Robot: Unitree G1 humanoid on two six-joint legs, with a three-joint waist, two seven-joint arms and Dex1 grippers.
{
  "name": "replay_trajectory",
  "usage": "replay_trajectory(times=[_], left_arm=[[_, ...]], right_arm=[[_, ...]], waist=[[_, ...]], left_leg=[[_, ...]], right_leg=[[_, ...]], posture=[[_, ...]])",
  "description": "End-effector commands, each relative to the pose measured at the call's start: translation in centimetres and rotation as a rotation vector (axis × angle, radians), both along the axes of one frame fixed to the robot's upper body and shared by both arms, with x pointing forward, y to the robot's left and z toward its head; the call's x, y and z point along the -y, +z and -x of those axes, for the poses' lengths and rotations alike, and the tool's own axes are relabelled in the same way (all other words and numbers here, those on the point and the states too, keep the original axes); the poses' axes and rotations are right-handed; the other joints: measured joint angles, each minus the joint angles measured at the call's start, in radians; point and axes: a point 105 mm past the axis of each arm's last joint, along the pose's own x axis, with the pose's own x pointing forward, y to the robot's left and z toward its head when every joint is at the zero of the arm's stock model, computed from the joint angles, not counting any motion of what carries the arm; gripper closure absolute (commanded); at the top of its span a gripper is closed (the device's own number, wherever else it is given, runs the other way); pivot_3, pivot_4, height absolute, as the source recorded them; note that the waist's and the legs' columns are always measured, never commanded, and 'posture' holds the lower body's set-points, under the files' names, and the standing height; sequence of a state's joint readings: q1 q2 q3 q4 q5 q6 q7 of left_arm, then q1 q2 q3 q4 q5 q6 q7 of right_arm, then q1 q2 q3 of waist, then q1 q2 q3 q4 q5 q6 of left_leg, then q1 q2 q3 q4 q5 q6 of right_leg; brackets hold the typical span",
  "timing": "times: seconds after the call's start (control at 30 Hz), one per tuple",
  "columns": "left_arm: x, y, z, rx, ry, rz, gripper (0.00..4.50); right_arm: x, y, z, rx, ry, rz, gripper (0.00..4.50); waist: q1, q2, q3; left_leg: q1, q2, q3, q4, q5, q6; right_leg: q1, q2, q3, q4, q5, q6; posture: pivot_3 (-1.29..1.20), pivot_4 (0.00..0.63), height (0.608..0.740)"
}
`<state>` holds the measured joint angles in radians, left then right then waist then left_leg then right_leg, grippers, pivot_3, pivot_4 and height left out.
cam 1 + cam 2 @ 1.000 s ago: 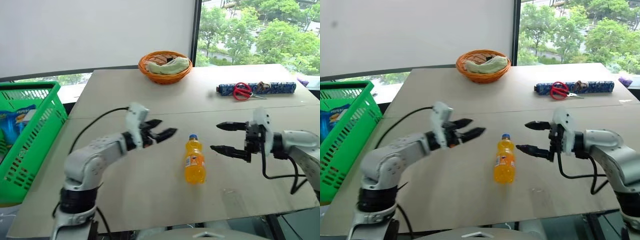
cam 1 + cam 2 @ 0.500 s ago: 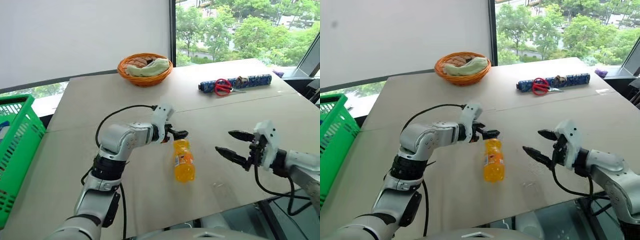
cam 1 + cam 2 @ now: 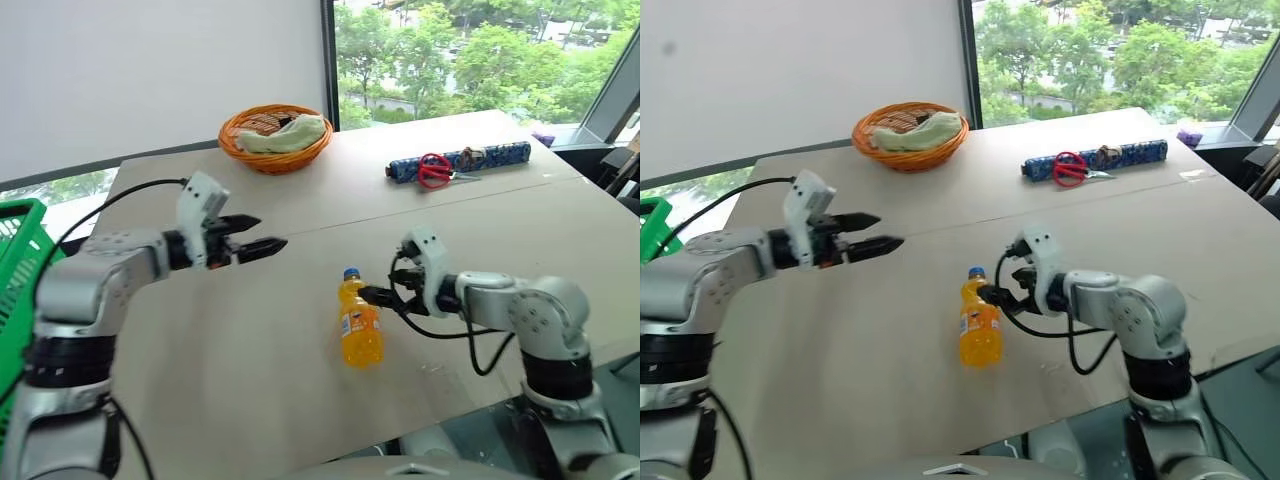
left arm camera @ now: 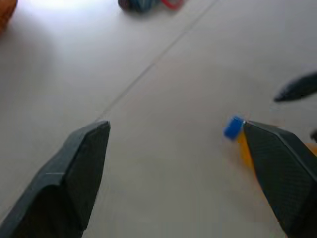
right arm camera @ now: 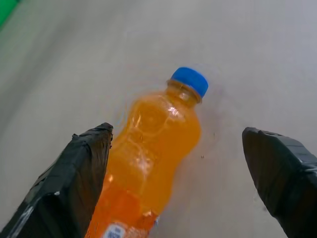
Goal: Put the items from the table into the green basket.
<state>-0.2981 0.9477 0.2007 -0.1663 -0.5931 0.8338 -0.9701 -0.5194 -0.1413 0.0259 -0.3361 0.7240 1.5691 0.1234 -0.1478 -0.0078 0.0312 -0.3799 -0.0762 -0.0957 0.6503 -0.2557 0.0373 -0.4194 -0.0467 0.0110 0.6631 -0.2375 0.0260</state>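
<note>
A small orange soda bottle (image 3: 361,326) with a blue cap lies on the pale table (image 3: 250,380), cap pointing away from me. My right gripper (image 3: 381,284) is open, its tips just right of the bottle's cap end. In the right wrist view the bottle (image 5: 148,153) lies between the two spread fingers (image 5: 79,183), nearer one of them. My left gripper (image 3: 264,234) hovers open and empty above the table, well left of the bottle. A corner of the green basket (image 3: 14,255) shows at the far left edge, beyond the table.
An orange wicker bowl (image 3: 275,135) holding a cloth stands at the back of the table. A blue patterned roll (image 3: 470,160) with red scissors (image 3: 432,170) on it lies at the back right. A seam crosses the tabletop behind the bottle.
The camera has swung right, pushing the basket to the picture's edge. My left gripper has pulled back left from the bottle. My right gripper has swung left to the bottle's cap end and rolled.
</note>
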Motion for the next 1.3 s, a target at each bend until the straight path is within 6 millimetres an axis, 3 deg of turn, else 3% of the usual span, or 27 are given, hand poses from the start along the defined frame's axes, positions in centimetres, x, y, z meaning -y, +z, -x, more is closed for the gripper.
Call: replay_trajectory(times=[0.03, 0.13, 0.33, 0.57, 0.7, 0.87, 1.03, 1.07, 1.17, 1.3], left_arm=[[-0.3, 3.3, 2.2, 0.099, -0.095, -0.016, 0.09], [-0.8, 4.1, 3.7, 0.097, -0.104, -0.001, 0.09], [-0.3, 4.0, 6.5, 0.073, -0.115, 0.032, 0.09], [0.5, 2.7, 7.2, 0.061, -0.09, 0.045, 0.09], [0.7, 2.7, 7.2, 0.064, -0.09, 0.05, 0.09], [0.7, 2.9, 6.6, 0.081, -0.089, 0.042, 0.09], [1.3, 3.0, 5.8, 0.098, -0.099, 0.054, 0.09], [1.4, 3.0, 5.7, 0.097, -0.1, 0.055, 0.09], [1.4, 2.9, 5.5, 0.099, -0.102, 0.055, 0.09], [1.4, 2.9, 5.4, 0.1, -0.105, 0.053, 0.09]], right_arm=[[-1.2, 0.1, -0.6, -0.05, -0.007, 0.0, 0.0], [-1.8, -0.4, -0.8, -0.068, 0.017, 0.055, 0.0], [-0.8, -3.1, -0.6, -0.095, 0.065, 0.252, 0.0], [-2.0, -3.6, -0.2, -0.011, 0.211, 0.345, 0.0], [-2.4, -3.8, 0.0, 0.109, 0.347, 0.434, 0.0], [-1.6, -3.9, -1.5, 0.425, 0.557, 0.612, 0.0], [-2.0, -2.8, -1.0, 0.669, 0.85, 0.582, 0.0], [-1.8, -2.7, -0.9, 0.662, 0.865, 0.568, 0.0], [-0.6, -2.4, -1.8, 0.478, 0.695, 0.546, 0.0], [0.3, -2.2, -2.6, 0.423, 0.59, 0.595, 0.0]], waist=[[0.025, 0.0, 0.0], [0.054, 0.001, 0.001], [0.081, 0.003, 0.002], [0.107, 0.005, 0.003], [0.11, 0.006, 0.003], [0.114, 0.005, 0.003], [0.12, 0.003, 0.002], [0.118, 0.001, 0.002], [0.113, 0.0, 0.002], [0.116, 0.001, 0.003]], left_leg=[[0.0, 0.0, 0.0, 0.0, 0.0, 0.0], [-0.001, -0.002, 0.0, 0.0, 0.0, 0.0], [0.001, -0.003, 0.001, 0.0, -0.002, 0.003], [0.013, 0.0, 0.002, -0.001, -0.002, 0.004], [0.018, 0.001, 0.003, -0.001, -0.002, 0.004], [0.018, 0.0, 0.004, 0.0, -0.002, 0.003], [0.018, 0.0, 0.003, 0.0, -0.004, 0.0], [0.019, 0.0, 0.003, 0.0, -0.004, 0.0], [0.018, 0.001, 0.003, -0.002, -0.004, 0.0], [0.016, 0.002, 0.003, -0.003, -0.004, 0.0]], right_leg=[[0.0, 0.0, 0.0, 0.0, 0.0, 0.0], [0.0, -0.001, 0.0, -0.001, 0.0, 0.0], [0.0, -0.001, 0.001, 0.0, 0.0, 0.0], [0.011, 0.001, 0.001, -0.001, -0.001, 0.0], [0.015, 0.002, 0.001, -0.001, -0.001, 0.001], [0.016, 0.001, 0.001, -0.002, -0.002, 0.004], [0.017, 0.001, 0.0, -0.003, -0.003, 0.006], [0.017, 0.001, 0.0, -0.004, -0.003, 0.006], [0.016, 0.002, 0.001, -0.004, -0.001, 0.002], [0.013, 0.002, 0.001, -0.003, -0.001, 0.0]], posture=[[-0.07, 0.0, 0.738], [-0.03, 0.0, 0.738], [0.0, 0.0, 0.738], [0.03, 0.0, 0.738], [0.03, 0.0, 0.738], [0.02, 0.0, 0.738], [0.01, 0.0, 0.738], [0.0, 0.0, 0.738], [0.0, 0.0, 0.738], [-0.01, 0.0, 0.738]])
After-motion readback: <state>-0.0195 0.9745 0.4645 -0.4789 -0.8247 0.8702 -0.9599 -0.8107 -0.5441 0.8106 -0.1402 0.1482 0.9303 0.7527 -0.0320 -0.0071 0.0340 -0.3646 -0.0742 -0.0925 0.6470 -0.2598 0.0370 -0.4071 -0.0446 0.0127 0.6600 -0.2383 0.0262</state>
